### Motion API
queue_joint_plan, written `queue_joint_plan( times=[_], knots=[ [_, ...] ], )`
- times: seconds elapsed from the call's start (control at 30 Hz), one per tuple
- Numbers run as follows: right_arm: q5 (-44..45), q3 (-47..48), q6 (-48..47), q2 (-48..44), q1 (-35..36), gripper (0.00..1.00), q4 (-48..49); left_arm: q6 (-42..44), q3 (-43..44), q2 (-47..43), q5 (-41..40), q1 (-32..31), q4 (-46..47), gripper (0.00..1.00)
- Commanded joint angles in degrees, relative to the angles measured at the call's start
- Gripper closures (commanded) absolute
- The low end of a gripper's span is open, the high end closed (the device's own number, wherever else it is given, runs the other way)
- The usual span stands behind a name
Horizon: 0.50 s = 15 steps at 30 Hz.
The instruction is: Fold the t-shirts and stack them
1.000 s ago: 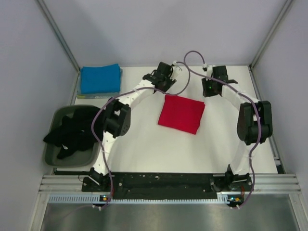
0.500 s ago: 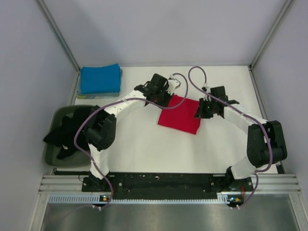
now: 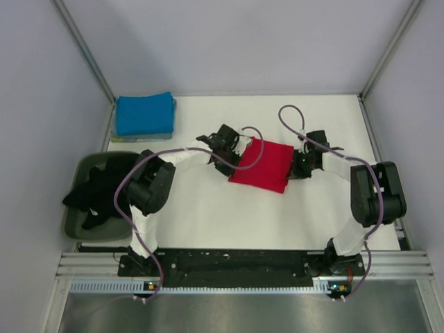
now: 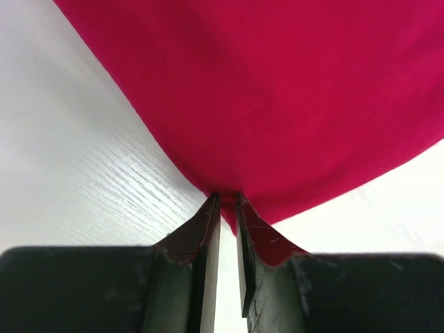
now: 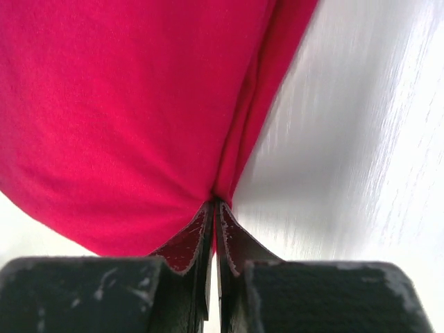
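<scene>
A folded red t-shirt [image 3: 262, 165] lies in the middle of the white table. My left gripper [image 3: 231, 158] is shut on its left edge, and the left wrist view shows the red t-shirt [image 4: 277, 104] pinched between the fingertips [image 4: 226, 202]. At the shirt's right edge my right gripper [image 3: 298, 166] is shut on the cloth; the right wrist view shows the red t-shirt [image 5: 125, 111] bunched at the fingertips [image 5: 214, 205]. A folded blue t-shirt [image 3: 144, 113] sits at the back left. A black t-shirt [image 3: 104, 191] lies crumpled in the tub.
The dark grey-green tub [image 3: 75, 223] stands at the table's left edge, the black cloth hanging over its rim. A second folded layer [image 3: 142, 137] shows under the blue shirt. Grey walls close in the table on three sides.
Both arms have come down and inward from the far side of the red t-shirt to its left and right edges, and both grippers have closed on the cloth.
</scene>
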Motion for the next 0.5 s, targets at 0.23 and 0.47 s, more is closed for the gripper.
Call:
queue_joint_plan(
  times=[0.23, 0.47],
  knots=[
    [9.4, 13.3, -7.8, -1.3, -1.8, 0.86, -11.1, 5.4, -1.1, -10.0, 3.0, 0.8, -4.3, 0.76],
    [5.3, 8.7, -7.5, -10.4, 1.5, 0.79, -11.7, 6.5, 13.4, -3.3, 3.4, 2.6, -0.6, 0.79]
  ],
)
